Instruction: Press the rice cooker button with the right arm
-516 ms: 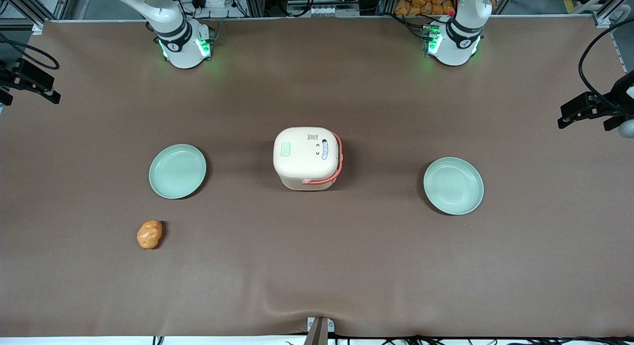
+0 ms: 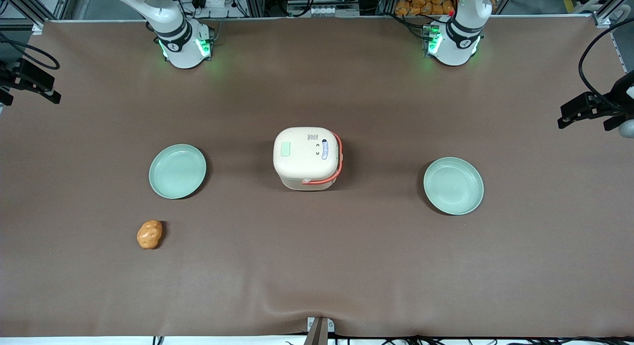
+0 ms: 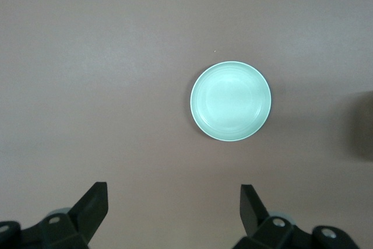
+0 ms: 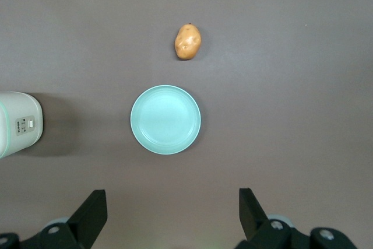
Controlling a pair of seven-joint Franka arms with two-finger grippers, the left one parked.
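The rice cooker (image 2: 307,158) stands in the middle of the table. It is cream-white with a coral-red handle (image 2: 340,159), and its lid is closed. On the lid are a pale green panel (image 2: 286,149) and a small blue-and-white oval (image 2: 325,149). The right wrist view shows only part of the rice cooker (image 4: 17,132). My right arm (image 2: 178,42) shows in the front view at its base, at the table edge farthest from the front camera, and at its gripper, at the left edge of the picture. Its gripper (image 4: 172,192) hangs high over the table, open and holding nothing, well apart from the cooker.
A pale green plate (image 2: 177,171) (image 4: 165,119) lies beside the cooker toward the working arm's end. A potato (image 2: 149,234) (image 4: 187,41) sits nearer the front camera than that plate. Another green plate (image 2: 453,185) (image 3: 231,101) lies toward the parked arm's end.
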